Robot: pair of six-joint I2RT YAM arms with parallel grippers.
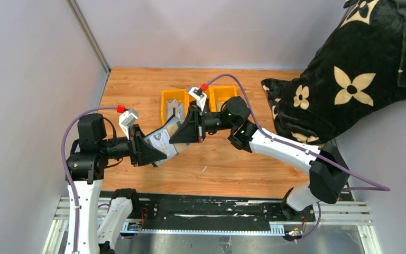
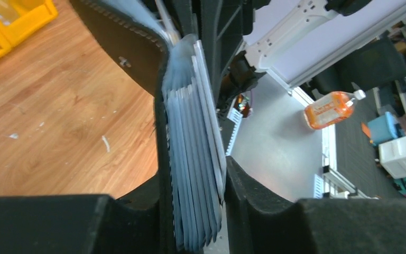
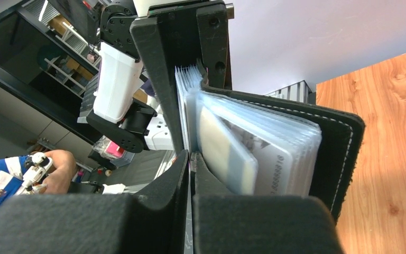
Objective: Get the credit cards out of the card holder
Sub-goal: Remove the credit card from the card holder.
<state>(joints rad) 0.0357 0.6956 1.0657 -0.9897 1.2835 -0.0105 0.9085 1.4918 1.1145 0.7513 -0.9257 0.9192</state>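
We see the holder (image 1: 162, 141) held up off the wooden table (image 1: 232, 169). It is stretched between the two claws, near the middle of the board and just in front of the yellow tray (image 1: 165, 103). It is a black folding case with pale stitching along its rim. The left wrist view shows a small metal stud (image 2: 122, 62) on the outside of the cover. Inside is a thick fan of clear, bluish plastic sleeves (image 2: 193, 148), bound at one edge and splayed like the pages of a book.

The left claw (image 2: 195, 177) is closed on the holder. One finger lies against the black cover and the other against the outermost sleeve, with the whole stack squeezed between them. The right claw (image 3: 191, 159) has its fingers pressed almost together on a thin bunch of sleeves at the opposite side, so the holder hangs open between the two grips.

The cards (image 3: 217, 143) sit inside the sleeves. Through the plastic in the right wrist view we make out a cream-tan one in front. Behind it is a pale grey one with a row of printed digits. How many cards there are in all we cannot tell.
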